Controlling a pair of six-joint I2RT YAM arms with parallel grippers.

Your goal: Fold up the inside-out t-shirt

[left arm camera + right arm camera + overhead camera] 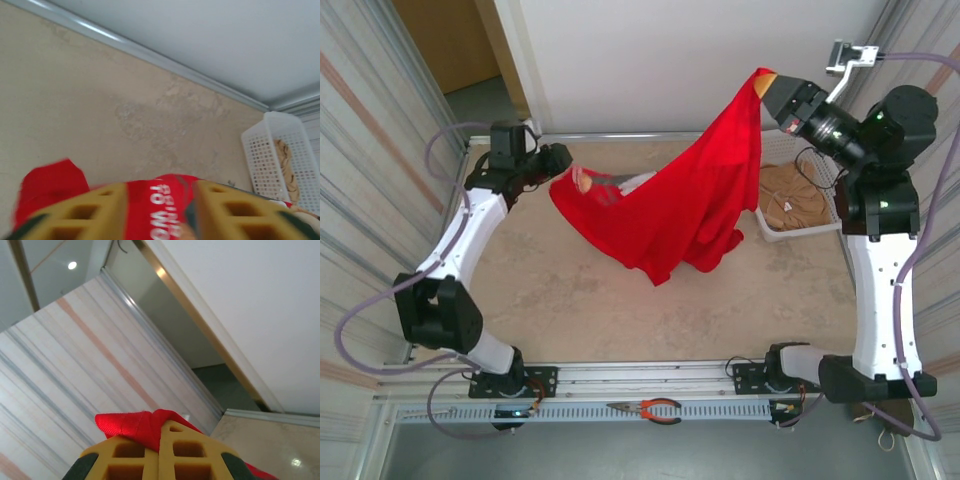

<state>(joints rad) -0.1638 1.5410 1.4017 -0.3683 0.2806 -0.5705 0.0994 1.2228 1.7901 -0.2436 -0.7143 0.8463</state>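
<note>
1. Your right gripper pinches the red t-shirt up high at 1 o'clock.
2. Your left gripper, at 10 o'clock, has its fingers apart with cloth between them.
3. The t-shirt stretches long between them.

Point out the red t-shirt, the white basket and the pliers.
red t-shirt (680,215): top view, middle of the hanging cloth.
white basket (260,160): left wrist view, on its perforated side wall.
pliers (648,408): top view, near where the orange handles meet.
</note>
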